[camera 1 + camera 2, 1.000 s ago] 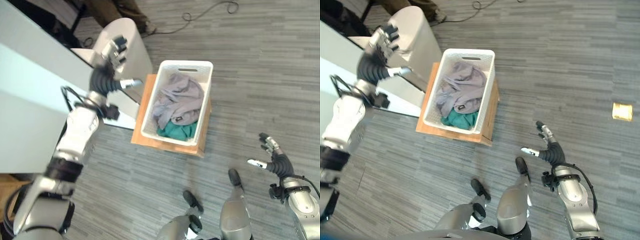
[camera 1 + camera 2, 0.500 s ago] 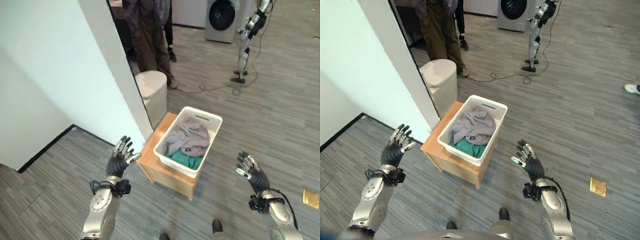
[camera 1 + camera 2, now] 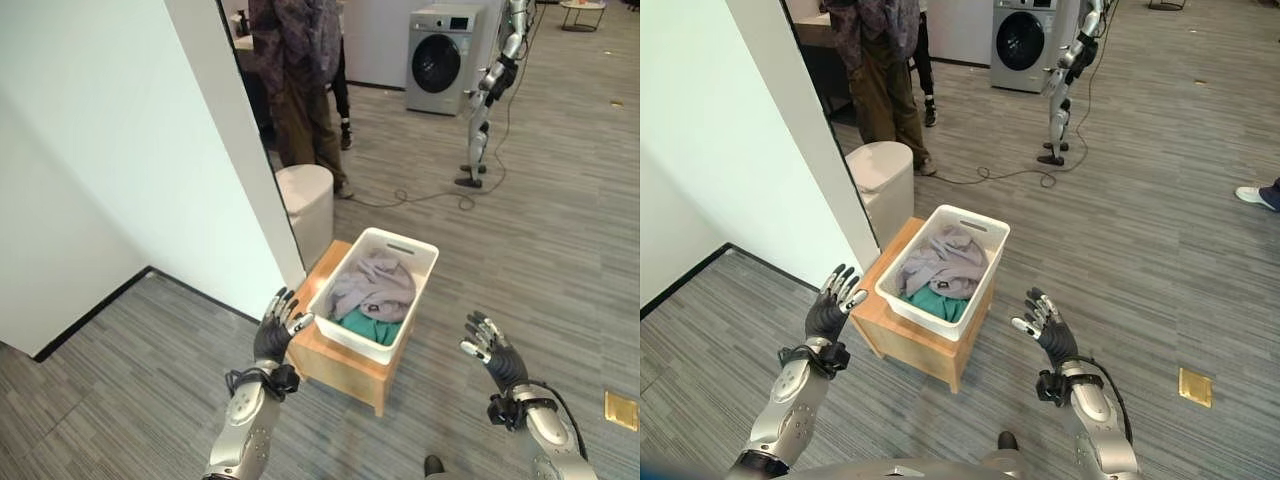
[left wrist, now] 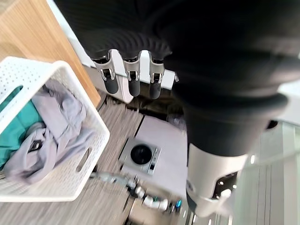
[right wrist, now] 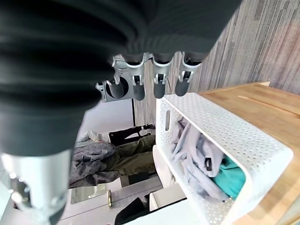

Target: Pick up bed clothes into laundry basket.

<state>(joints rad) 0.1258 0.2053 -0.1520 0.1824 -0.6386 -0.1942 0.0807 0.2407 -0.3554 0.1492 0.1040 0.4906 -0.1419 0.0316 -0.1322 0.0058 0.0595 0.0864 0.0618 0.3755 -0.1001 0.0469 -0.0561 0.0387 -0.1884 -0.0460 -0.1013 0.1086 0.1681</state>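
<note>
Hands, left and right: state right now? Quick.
Left hand: open, fingers spread, holding nothing, raised beside the white perforated plastic laundry basket.
Right hand: open, fingers spread, holding nothing, on the basket's other side.

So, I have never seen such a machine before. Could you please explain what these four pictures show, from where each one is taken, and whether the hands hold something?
This is a humanoid robot seen through its own cameras. Two pictures come from the two eyes of a camera on its head, looking down; the other two come from cameras on its wrists, looking along each hand.

The left hand and right hand are raised with fingers spread, one on each side of a white laundry basket. Both hold nothing.

The basket stands on a low wooden stand on the floor. In it lie grey clothes over a green garment.

Behind are a white toilet, a standing person, a washing machine and another robot.
</note>
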